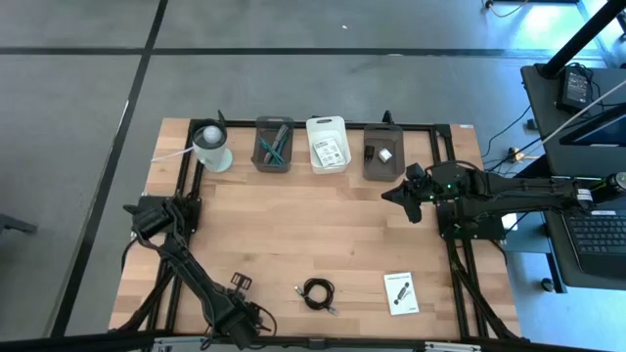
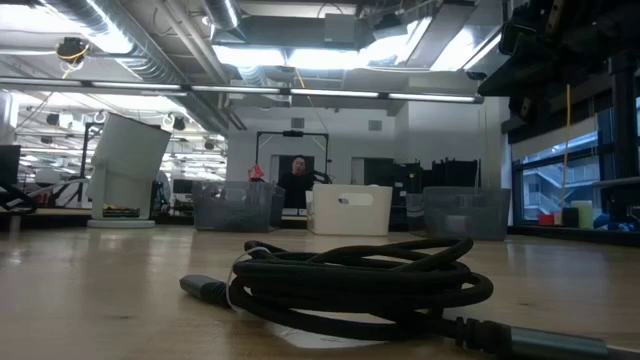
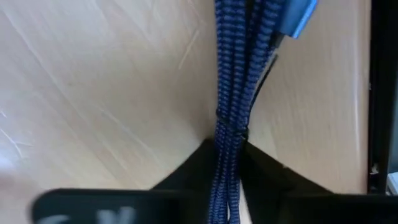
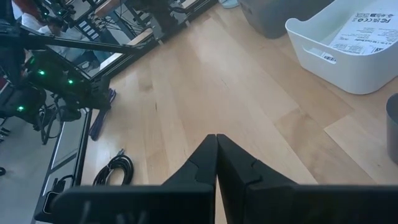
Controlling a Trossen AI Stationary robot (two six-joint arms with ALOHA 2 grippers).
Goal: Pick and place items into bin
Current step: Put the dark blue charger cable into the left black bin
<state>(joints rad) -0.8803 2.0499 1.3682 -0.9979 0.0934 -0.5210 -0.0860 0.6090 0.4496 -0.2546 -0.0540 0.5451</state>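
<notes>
A bundled blue braided cable [image 3: 233,68] with a blue plug at one end lies on the wood near the table's front left corner. My left gripper [image 3: 229,146] points down over it, shut on the bundle; in the high view the left gripper [image 1: 245,325] hides it. A coiled black cable [image 1: 318,293] and a white printed card [image 1: 401,291] lie flat near the front edge. My right gripper [image 1: 396,194] hangs shut and empty above the table's right half, in front of the bins. My left gripper pinches the blue cable bundle between its two fingers, right by the black tie around its strands [image 3: 229,127]. The fingers come from above, one on each side of the bundle. The bundle's plug end [image 3: 298,18] lies close over the wood.
Along the far edge stand a round tub [image 1: 212,147], a dark bin [image 1: 273,145] holding teal tools, a white bin [image 1: 328,143] holding a card, and a dark bin [image 1: 382,152] holding small pieces. A black frame rail [image 3: 379,93] runs beside the blue cable.
</notes>
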